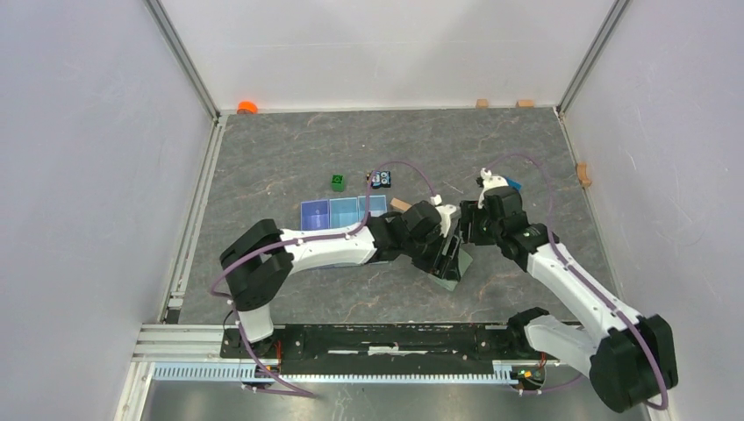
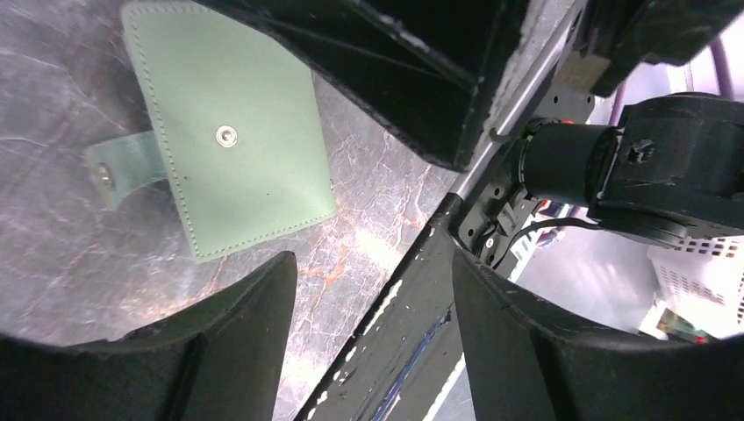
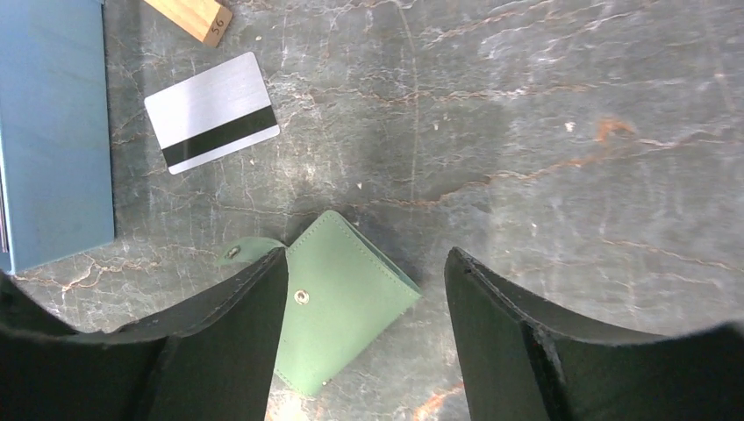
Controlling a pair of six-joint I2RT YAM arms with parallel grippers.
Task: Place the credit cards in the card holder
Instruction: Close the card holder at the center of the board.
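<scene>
The card holder (image 3: 351, 307) lies flat on the grey marbled table (image 3: 570, 132), folded shut, sage-green, with its snap tab (image 3: 239, 253) unfastened and sticking out to one side, clear of the metal stud (image 3: 301, 297) on its face; from above it shows only as a green corner (image 1: 456, 274) under the two wrists, towards the middle of the table and rather nearer the arms' bases than the far wall; one credit card (image 3: 212, 112), silver-grey with a dark stripe along its length, lies on the table well apart from the holder, outside it, between the holder and a small wooden block (image 3: 191, 13) marked in ink; just beside the card lies the light blue tray (image 3: 53, 132), its long edge running alongside; the right gripper (image 3: 366, 256) hangs over the holder with its jaws spread wide and nothing between them, one finger (image 3: 219, 351) overlapping the holder's tab side in the wrist view, though whether it touches cannot be told; the left gripper (image 2: 373, 263) is likewise spread wide and holds nothing, the holder lying off to one side of its fingers rather than between them; the two wrists sit close together, head to head; farther back stands a small green cube (image 1: 338, 181).
</scene>
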